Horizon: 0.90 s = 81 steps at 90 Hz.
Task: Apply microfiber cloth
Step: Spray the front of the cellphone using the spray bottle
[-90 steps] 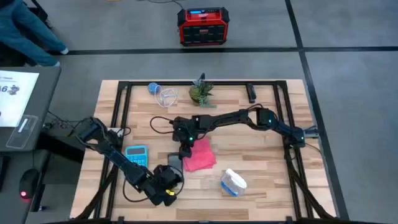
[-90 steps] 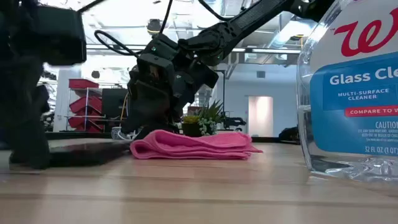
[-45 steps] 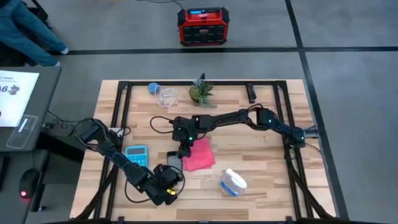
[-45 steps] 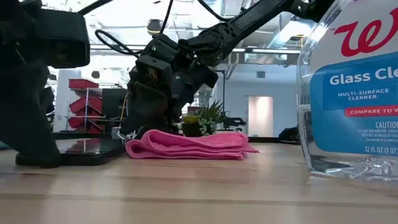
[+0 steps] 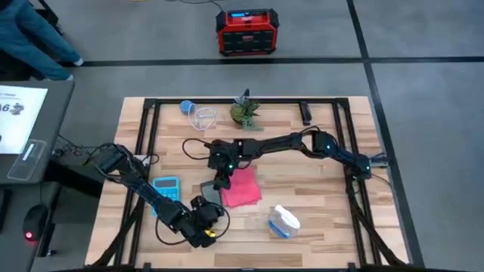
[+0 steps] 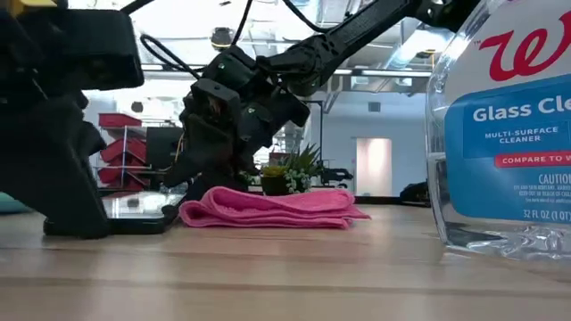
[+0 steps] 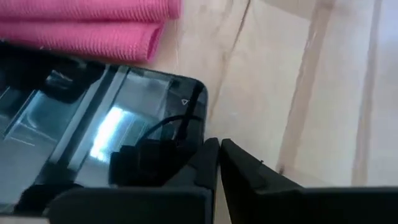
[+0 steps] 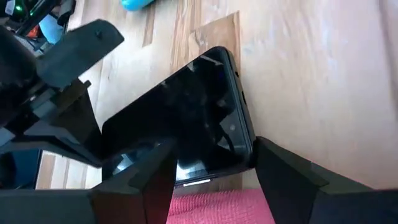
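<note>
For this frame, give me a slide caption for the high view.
Right gripper at the pink cloth's edge beside the black phone; left gripper near it.

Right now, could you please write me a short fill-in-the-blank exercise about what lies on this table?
1. The folded microfiber cloth is bright ____.
2. The black phone lies tilted on the ____ table.
3. In the high view, the light blue calculator lies on the phone's ____ side.
4. The bottle closest to the low camera is labelled "____ Cleaner".

Missing words: pink; wooden; left; Glass
</note>
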{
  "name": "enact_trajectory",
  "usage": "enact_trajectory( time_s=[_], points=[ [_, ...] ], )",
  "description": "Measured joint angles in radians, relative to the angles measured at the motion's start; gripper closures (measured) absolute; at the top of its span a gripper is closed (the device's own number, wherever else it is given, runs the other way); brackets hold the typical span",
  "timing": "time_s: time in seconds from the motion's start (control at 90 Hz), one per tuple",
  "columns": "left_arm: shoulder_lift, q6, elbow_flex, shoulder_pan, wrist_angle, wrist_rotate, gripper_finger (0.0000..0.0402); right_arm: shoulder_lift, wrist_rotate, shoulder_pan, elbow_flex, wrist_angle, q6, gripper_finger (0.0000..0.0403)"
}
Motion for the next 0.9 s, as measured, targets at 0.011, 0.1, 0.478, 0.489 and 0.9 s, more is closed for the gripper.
enact_trajectory(
  time_s=[0.011, 0.1, 0.478, 0.489, 0.9],
  points=[
    [0.0, 0.002, 0.0, 0.001, -0.002, -0.001, 0.0401, 0.0, 0.0, 0.0, 0.0, 0.0, 0.0, 0.0207],
    [0.001, 0.014, 0.0, 0.007, -0.012, -0.019, 0.0401, 0.0, 0.028, 0.0, 0.0, 0.0, -0.001, 0.0207],
    [0.002, 0.026, -0.002, 0.008, -0.019, -0.056, 0.0401, -0.001, 0.066, -0.002, 0.001, 0.009, -0.004, 0.029],
    [0.002, 0.026, -0.002, 0.008, -0.019, -0.056, 0.0401, -0.001, 0.064, -0.002, 0.001, 0.011, -0.003, 0.0294],
    [0.001, 0.009, 0.013, 0.002, -0.038, -0.102, 0.0401, 0.0, 0.021, -0.028, -0.001, -0.04, -0.013, 0.0399]
  ],
)
